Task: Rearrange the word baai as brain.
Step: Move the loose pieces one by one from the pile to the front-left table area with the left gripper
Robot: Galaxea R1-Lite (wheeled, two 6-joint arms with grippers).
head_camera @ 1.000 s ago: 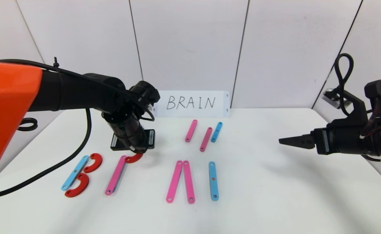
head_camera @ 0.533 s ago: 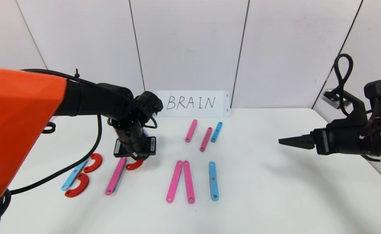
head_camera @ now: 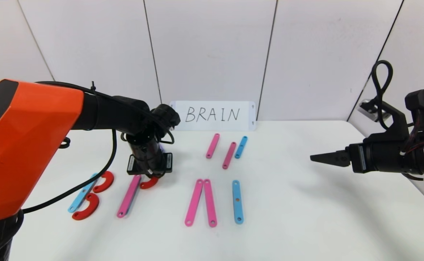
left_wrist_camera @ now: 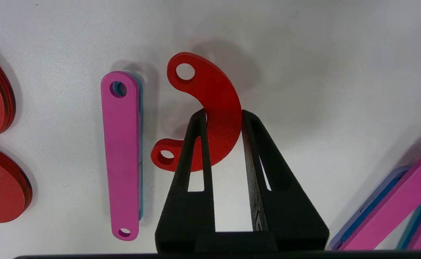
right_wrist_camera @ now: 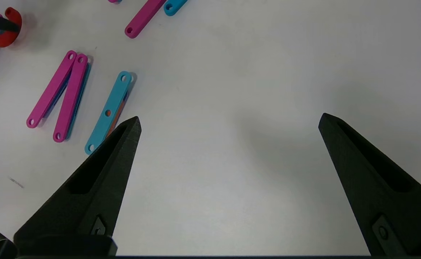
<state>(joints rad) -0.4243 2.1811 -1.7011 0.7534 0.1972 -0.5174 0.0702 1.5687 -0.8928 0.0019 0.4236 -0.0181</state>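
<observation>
My left gripper (head_camera: 150,177) is shut on a red C-shaped curve (head_camera: 149,183), low over the table beside the far end of a long pink strip (head_camera: 128,195). In the left wrist view both fingers clamp the curve (left_wrist_camera: 214,108) across its middle, next to the pink strip (left_wrist_camera: 121,154). To the left lie a blue strip (head_camera: 83,192) and two red curves (head_camera: 104,181) forming a B. Two pink strips (head_camera: 201,202) form an inverted V, with a blue strip (head_camera: 237,201) right of them. The short purple strip is out of view. My right gripper (head_camera: 317,157) is open, hovering at the right.
A white card (head_camera: 215,116) with handwritten BRAIN stands against the back wall. Two short pink strips (head_camera: 212,145) and a short blue one (head_camera: 240,147) lie in front of it. The right wrist view shows bare table between its fingertips (right_wrist_camera: 131,129).
My left gripper has lowered the red curve a little, beside the pink strip's far tip. The right arm has not moved.
</observation>
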